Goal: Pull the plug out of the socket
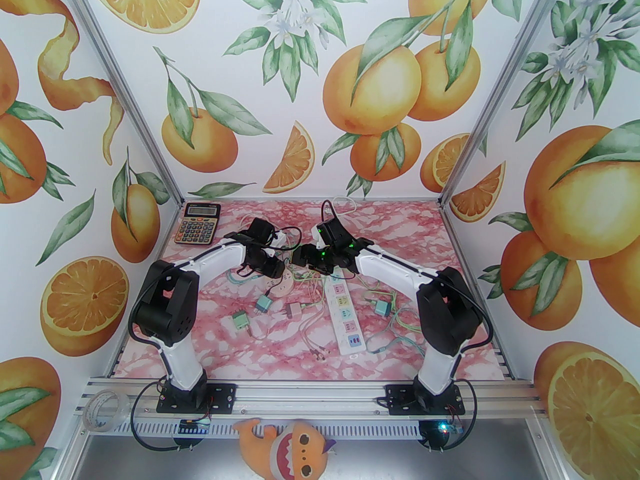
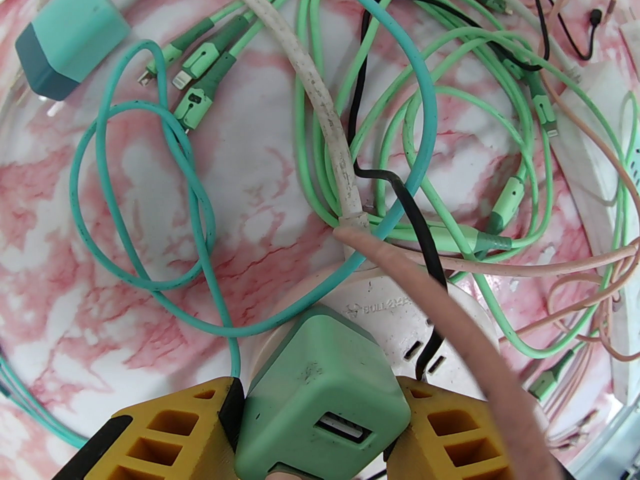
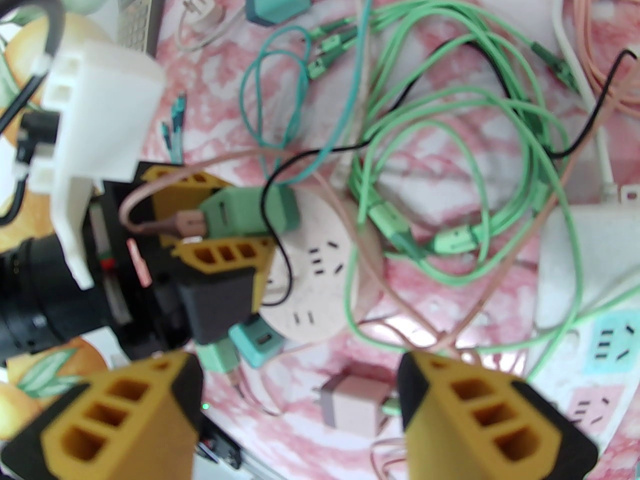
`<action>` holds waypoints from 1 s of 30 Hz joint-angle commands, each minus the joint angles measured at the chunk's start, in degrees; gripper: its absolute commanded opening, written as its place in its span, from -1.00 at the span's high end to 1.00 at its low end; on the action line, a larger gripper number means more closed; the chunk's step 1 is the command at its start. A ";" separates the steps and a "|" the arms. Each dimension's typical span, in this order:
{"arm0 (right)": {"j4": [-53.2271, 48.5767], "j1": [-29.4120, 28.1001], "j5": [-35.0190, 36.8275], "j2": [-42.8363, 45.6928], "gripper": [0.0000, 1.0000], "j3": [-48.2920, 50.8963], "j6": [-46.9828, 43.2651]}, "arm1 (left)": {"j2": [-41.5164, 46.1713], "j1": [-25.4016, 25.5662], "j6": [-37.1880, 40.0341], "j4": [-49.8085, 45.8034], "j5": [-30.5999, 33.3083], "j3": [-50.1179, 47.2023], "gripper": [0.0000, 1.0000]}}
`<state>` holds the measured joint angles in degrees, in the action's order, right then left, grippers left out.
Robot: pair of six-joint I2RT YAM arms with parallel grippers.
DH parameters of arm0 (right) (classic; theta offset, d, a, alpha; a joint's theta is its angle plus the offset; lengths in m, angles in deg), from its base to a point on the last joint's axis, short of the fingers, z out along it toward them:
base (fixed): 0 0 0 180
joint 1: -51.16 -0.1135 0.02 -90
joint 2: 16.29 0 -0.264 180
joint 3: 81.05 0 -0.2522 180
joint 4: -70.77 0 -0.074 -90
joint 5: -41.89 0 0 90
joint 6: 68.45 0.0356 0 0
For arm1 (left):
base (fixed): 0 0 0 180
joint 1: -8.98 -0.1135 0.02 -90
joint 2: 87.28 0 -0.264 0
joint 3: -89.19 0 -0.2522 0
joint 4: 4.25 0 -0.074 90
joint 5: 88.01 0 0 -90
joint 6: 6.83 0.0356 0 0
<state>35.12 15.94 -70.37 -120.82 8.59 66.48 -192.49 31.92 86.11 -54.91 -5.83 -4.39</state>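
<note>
Arms from both sides reached toward the middle of the marble-patterned table (image 1: pixel 440 248) in the top view. The left gripper (image 1: pixel 274 268) was low over the round socket (image 1: pixel 284 285) and the right gripper (image 1: pixel 312 260) was just beside it. A long power strip (image 1: pixel 345 318) lay near the right arm, amid loose cables.

From the left wrist, the green plug (image 2: pixel 310 368) sat pinched between the yellow fingers (image 2: pixel 165 428), one pad on each flat side, the jaws narrowed to the width of its body. Gripping opposite faces squarely looked chosen so that the pull would run straight out of the socket rather than twist. The plug's far end met the socket's pale face, so it appeared seated, though its prongs were hidden. A pink cable (image 2: pixel 440 318) and a black wire (image 2: pixel 422 233) crossed the socket and could snag on the way up.

From the right wrist, the right gripper stood wide open and held nothing, hovering near the socket's rim. A pink charger (image 3: pixel 355 403) lay on the table beneath it, apart from both fingers. That position suggested it was there to hold the socket down while the left arm pulled.
</note>
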 commanded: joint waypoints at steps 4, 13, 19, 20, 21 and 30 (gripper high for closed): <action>-0.05 0.22 -0.25 1.80 -0.36 -0.67 -0.68 | -2.91 2.01 1.63 0.96 0.65 3.23 0.43; 2.56 0.05 -2.56 -0.14 -0.31 -0.17 0.78 | 1.11 1.71 -1.22 0.17 9.36 -0.31 0.55; 4.51 -1.49 -4.61 -3.25 -0.05 -1.79 2.22 | 2.73 1.36 -5.46 -2.05 15.39 -2.00 0.59; 4.61 -2.63 -5.11 -4.70 0.05 -2.99 2.48 | 3.90 1.32 -7.77 -2.61 16.49 -3.57 0.58; 4.64 -3.28 -5.16 -5.51 0.07 -3.66 2.62 | 4.20 1.28 -8.67 -2.49 16.15 -4.09 0.58; 5.85 -6.77 -4.51 -10.43 0.20 -5.06 6.27 | 6.08 -0.18 -13.79 -2.29 16.30 -7.48 0.56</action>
<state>39.25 9.14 -74.31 -130.55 4.81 70.67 -188.18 33.17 75.38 -54.81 7.51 -9.57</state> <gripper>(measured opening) 0.405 0.278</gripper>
